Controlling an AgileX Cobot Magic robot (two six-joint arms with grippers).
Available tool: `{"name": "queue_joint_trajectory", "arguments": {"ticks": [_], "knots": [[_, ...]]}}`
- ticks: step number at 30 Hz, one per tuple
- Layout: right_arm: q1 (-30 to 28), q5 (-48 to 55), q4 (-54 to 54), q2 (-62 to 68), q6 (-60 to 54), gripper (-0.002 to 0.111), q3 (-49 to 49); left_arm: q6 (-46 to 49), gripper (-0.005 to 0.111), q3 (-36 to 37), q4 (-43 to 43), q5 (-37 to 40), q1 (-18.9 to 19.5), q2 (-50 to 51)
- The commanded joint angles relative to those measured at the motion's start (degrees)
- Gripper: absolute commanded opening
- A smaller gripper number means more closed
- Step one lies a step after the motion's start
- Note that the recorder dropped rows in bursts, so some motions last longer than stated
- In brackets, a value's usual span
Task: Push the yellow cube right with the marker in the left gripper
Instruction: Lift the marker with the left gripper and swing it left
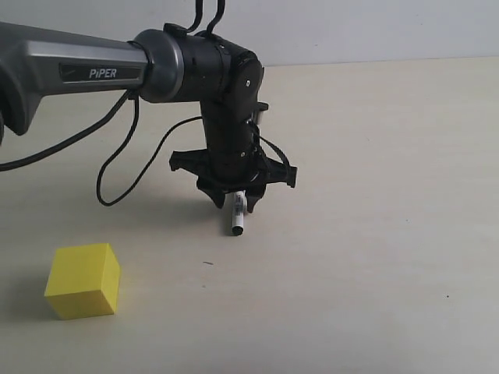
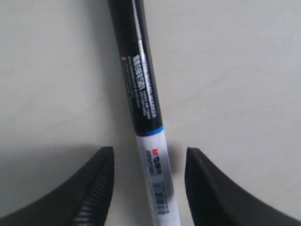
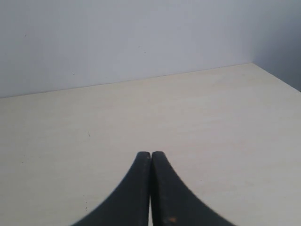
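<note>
Evidently little is done: the left gripper (image 2: 149, 149) has its fingers (image 2: 99, 183) spread, flanking the marker (image 2: 141, 84) with a gap on each side, not pinching it. Outward, the yellow cube (image 1: 83, 280) sits apparently untouched on the counter (image 1: 374, 234), well apart toward the left of the exterior view; grasp, approach and rightward push all remain.

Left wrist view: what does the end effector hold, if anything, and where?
Cannot tell: the marker runs between fingers of the left end effector, gaps both sides.
</note>
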Motion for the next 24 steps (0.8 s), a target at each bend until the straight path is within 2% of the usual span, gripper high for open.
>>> {"name": "queue_joint_trajectory", "arguments": {"ticks": [1,4,9,10,16,24], "knots": [[-0.37,-0.22,-0.12,-0.31,-0.01,0.000,0.29,-0.26,0.045,-0.25,-0.30,-0.14,-0.11,0.70],[-0.37,-0.22,-0.12,-0.31,-0.01,0.000,0.29,-0.26,0.036,-0.25,-0.30,-0.14,-0.11,0.59],[-0.37,-0.22,-0.12,-0.31,-0.01,0.000,0.29,0.81,0.002,-0.25,-0.30,0.27,-0.11,-0.24],[-0.37,-0.22,-0.12,-0.31,-0.01,0.000,0.29,1.50,0.000,-0.25,-0.30,0.45,-0.11,-0.41],[-0.37,-0.22,-0.12,-0.31,-0.01,0.000,0.29,7.86,0.000,-0.25,-2.30,3.55,-0.11,-4.36],[-0.37,-0.22,-0.12,-0.31,-0.01,0.000,0.29,14.71,0.000,0.02,-4.01,11.51,-0.11,-15.63]]}}
